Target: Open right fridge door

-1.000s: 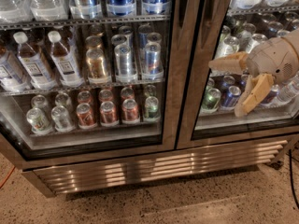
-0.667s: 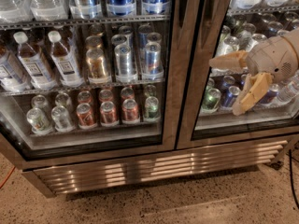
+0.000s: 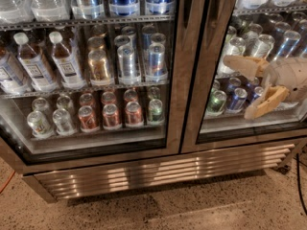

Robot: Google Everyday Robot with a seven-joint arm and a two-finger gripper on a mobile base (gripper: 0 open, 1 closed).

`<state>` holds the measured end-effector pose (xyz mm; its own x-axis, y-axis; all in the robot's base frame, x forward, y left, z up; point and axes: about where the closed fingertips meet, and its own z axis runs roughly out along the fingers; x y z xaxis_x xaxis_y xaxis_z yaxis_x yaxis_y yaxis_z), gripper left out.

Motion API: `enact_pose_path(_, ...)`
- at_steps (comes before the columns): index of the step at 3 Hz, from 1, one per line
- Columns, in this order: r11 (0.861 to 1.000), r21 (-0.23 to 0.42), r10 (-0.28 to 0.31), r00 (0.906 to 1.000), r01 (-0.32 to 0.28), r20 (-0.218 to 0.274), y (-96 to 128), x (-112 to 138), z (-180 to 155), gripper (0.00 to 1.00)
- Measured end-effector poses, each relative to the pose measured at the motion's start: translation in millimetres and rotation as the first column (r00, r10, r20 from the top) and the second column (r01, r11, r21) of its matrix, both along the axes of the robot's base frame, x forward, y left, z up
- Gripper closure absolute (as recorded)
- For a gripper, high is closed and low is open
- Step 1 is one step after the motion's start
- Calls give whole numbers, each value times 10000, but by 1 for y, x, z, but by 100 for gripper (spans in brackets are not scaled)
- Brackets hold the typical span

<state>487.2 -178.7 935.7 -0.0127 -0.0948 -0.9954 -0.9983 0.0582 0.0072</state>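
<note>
Tool (image 3: 236,87) is hovering with fingers apart, gripping nothing, before the right door (image 3: 209,71), whose frame just left of it is sitting shut; opening not yet begun.

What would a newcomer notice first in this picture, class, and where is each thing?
The pale gripper, fingers spread open, stands out at the right edge, in front of the right fridge door, level with its lower cans. Behind the left door, brown-drink bottles fill the middle shelf's left side, with red cans on the shelf below.
</note>
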Motion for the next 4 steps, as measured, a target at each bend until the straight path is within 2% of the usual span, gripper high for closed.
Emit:
enact_pose_path(1, 9853, 1099, -1360, 9898, 1307, 427, -15, -12, 15, 0)
enact_pose_path(2, 9824, 1126, -1545, 9871, 1490, 421, -19, -13, 15, 0)
enact_pose_path(3, 9835, 1234, -1406, 9883, 1325, 587, -10, -16, 23, 0)
enact_pose_path(4, 9805, 1923, -538, 9965, 407, 636, 2, -33, 46, 0)
